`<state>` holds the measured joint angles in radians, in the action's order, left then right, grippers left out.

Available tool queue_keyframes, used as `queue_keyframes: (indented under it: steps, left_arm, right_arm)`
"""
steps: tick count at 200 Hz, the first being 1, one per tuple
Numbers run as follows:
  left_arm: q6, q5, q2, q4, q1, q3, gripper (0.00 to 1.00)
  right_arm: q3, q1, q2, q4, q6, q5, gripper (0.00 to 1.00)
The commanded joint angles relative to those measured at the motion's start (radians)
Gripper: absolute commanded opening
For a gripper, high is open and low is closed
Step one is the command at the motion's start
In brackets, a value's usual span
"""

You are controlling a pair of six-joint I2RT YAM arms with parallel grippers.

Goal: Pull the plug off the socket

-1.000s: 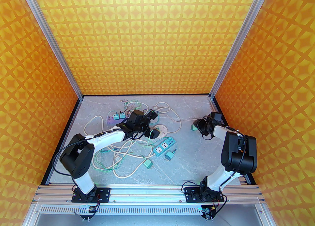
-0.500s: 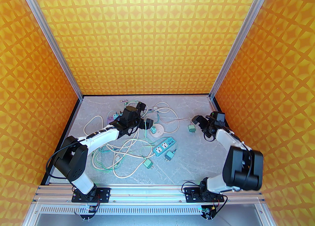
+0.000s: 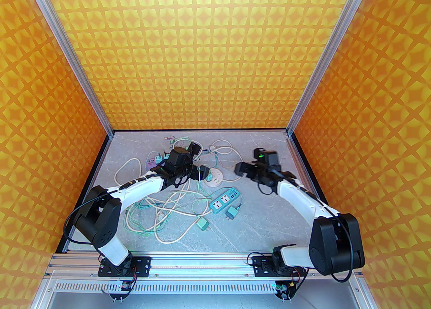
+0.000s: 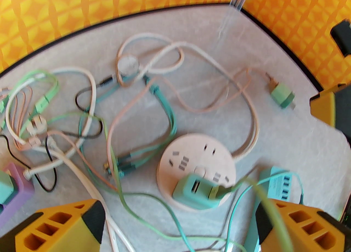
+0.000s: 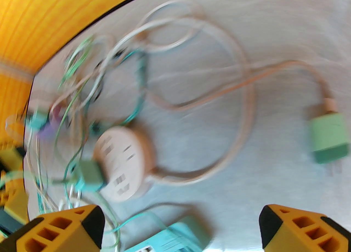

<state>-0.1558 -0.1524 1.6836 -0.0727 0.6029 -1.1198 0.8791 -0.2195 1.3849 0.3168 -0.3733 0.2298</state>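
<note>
1. Target: the teal plug (image 4: 196,192) sits in the round socket (image 4: 189,160), at the socket's rim on the side toward the left edge of the surface. The socket lies in the far half of the surface, a little right of the middle, among loose cables (image 4: 164,61).
2. The left fingers (image 4: 59,227) are spread wide and hold nothing. In the left wrist view the plug lies just ahead of them, between the two tips and slightly toward the right one. A green cable (image 4: 271,209) crosses in front of that tip.
3. The right fingers (image 5: 301,227) are also spread and empty. They hover off the socket's right side, with the socket ahead and to their left, though that view is blurred.
4. From above, the left arm looks nearer, its tips close beside the plug, while the right tips stand apart from the socket.
5. The plug's long axis runs across the left gap, so closing would likely pinch its short ends.
6. The pull should go straight off the socket's face. The socket looks light, so it may lift with the plug unless the right arm pins it.
7. A loose green plug (image 4: 283,95) lies well apart toward the right edge, in no socket
</note>
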Motion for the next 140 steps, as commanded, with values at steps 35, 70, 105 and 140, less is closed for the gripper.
queue_keyframes:
  steps: [35,70,105,140]
  left_arm:
    - [0.074,0.013,0.037,-0.171,0.005,0.016,0.92]
    - [0.068,0.095,0.038,-0.226,0.003,0.025,0.93]
    - [0.059,0.208,0.075,-0.314,-0.005,-0.009,0.93]
    - [-0.003,0.261,0.045,-0.287,-0.041,-0.002,0.94]
  right_arm:
    - [0.038,-0.159,0.059,-0.052,0.085,-0.084,0.95]
    - [0.075,-0.221,0.097,-0.039,0.109,-0.116,0.95]
    - [0.091,-0.247,0.118,-0.047,0.104,-0.132,0.95]
    - [0.089,-0.260,0.117,-0.057,0.110,-0.134,0.99]
